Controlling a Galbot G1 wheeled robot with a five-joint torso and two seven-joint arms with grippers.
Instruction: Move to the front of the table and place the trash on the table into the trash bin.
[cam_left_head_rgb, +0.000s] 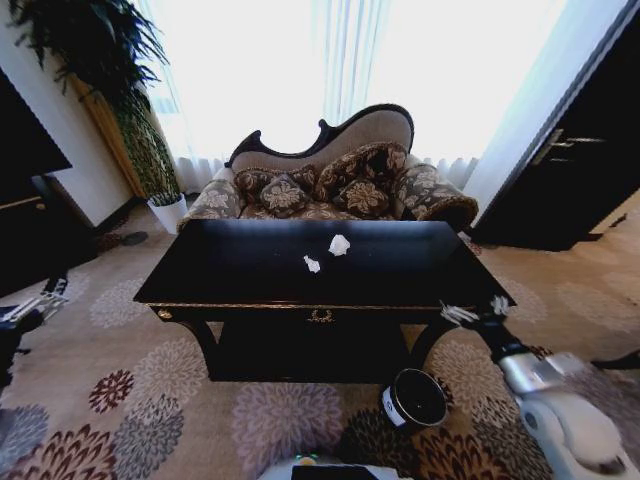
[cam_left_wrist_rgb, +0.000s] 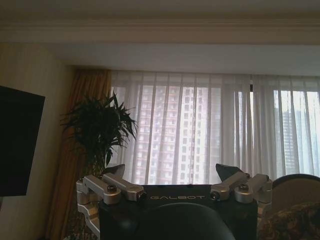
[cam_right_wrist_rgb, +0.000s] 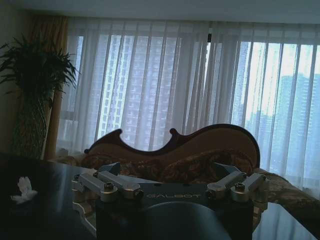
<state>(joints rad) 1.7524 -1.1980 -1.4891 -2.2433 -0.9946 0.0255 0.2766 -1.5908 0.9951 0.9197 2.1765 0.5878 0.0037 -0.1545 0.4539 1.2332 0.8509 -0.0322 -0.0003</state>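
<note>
At table front: robot is sitting facing the table (cam_left_head_rgb: 250, 275), gold emblem near centre of head view, so approach leg looks done (judgement). Two white paper wads are lying on top near mid-table: larger wad (cam_left_head_rgb: 340, 245) farther back, smaller wad (cam_left_head_rgb: 312, 264) just nearer robot, close but apart. No bottle or dark item that I can make out on the top. Trash bin (cam_left_head_rgb: 414, 399) is standing on carpet below the front edge, right of centre, mouth up, white label facing left.

Right gripper (cam_left_head_rgb: 474, 312) is hovering at the table's front right corner, a little above top height, fingers spread, nothing between them; right wrist view confirms jaws apart, w/ one wad (cam_right_wrist_rgb: 23, 190) off to the side on the top. Left gripper (cam_left_wrist_rgb: 172, 177) is held up at robot's left, well away from table, jaws also apart and empty, pointing at window.

Step in hand (judged): reach w/ right arm for a wad.
- Wads are small and light: come down from above, centre jaws over one wad, avoid nudging the other.
- Glossy top: stop just short of surface, close gently.
- Bin is near the right arm, so carry should be short; clear table edge before lowering.
</note>
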